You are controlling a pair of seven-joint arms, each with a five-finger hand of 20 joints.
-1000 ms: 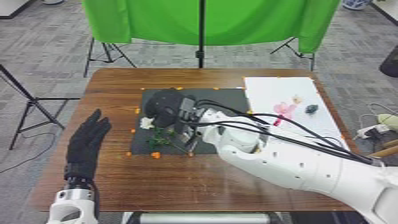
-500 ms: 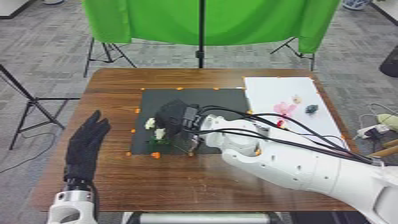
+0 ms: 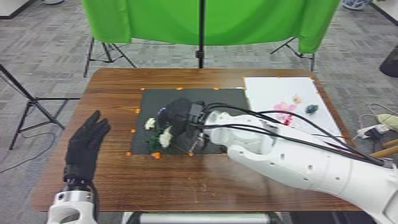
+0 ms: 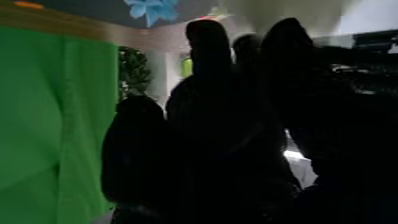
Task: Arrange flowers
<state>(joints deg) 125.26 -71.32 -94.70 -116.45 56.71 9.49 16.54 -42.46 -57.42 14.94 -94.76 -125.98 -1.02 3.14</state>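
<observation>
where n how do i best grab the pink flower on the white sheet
Probably by its pink petals, from above, but gently: they spread wide and could get crushed.

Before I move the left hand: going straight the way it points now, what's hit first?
Likely the green cloth, beyond the table's far edge. The left hand's line looks free until then, passing left of the dark mat. Height and depth unclear.

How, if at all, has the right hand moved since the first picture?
Yes: in the head view the right hand shifted right and slightly nearer, away from the far left corner of the dark mat.
</observation>
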